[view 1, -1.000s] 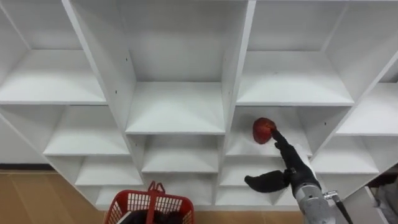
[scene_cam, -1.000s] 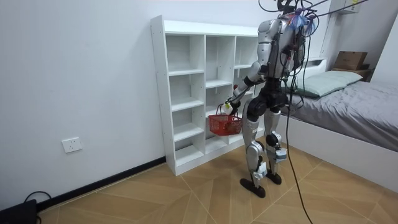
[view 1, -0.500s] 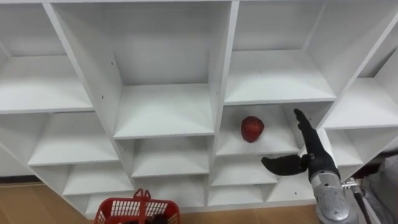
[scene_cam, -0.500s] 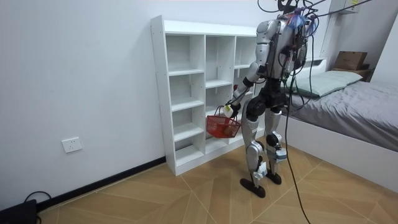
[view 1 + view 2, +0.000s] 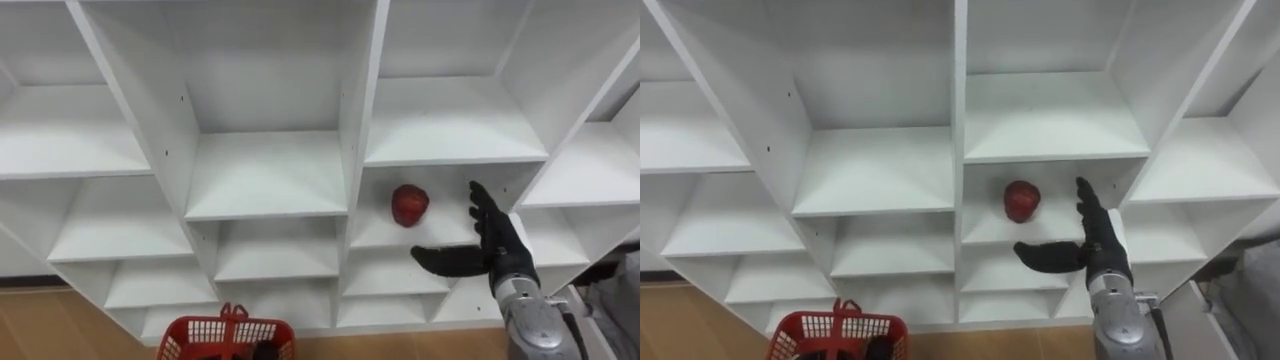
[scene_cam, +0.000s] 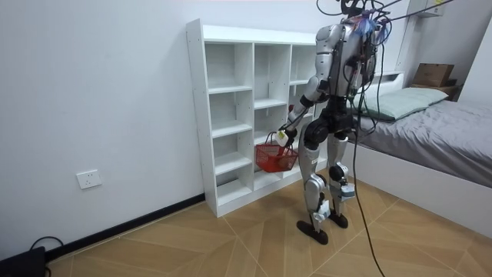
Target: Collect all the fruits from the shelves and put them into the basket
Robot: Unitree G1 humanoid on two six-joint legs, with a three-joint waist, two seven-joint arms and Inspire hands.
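1. At the room view's left, a white socket (image 6: pixel 88 179) is seen low on the wall, well apart from the closet (image 5: pixel 360 110).
2. The closet, a white unit of open compartments, is faced by the robot, which stands upright just before it on the wooden floor.
3. Low in the eye views, left of centre, a red basket (image 5: pixel 205 330) is seen before the bottom shelves, with something dark inside that cannot be made out.
4. In the room view the basket is seen hanging by its handle from the left hand (image 6: pixel 284 135), whose fingers are hooked round it.
5. The apple (image 5: pixel 409 204), red and whole, lies on a shelf in the column right of the middle one, under a broad bare shelf.
6. The right hand (image 5: pixel 500 255) is held just right of the apple and apart from it, fingers (image 5: pixel 480 205) straight and raised, thumb stretched out towards the left; nothing is gripped.
7. At the room view's right, a bed (image 6: pixel 446 131) with grey covers is seen behind the robot.
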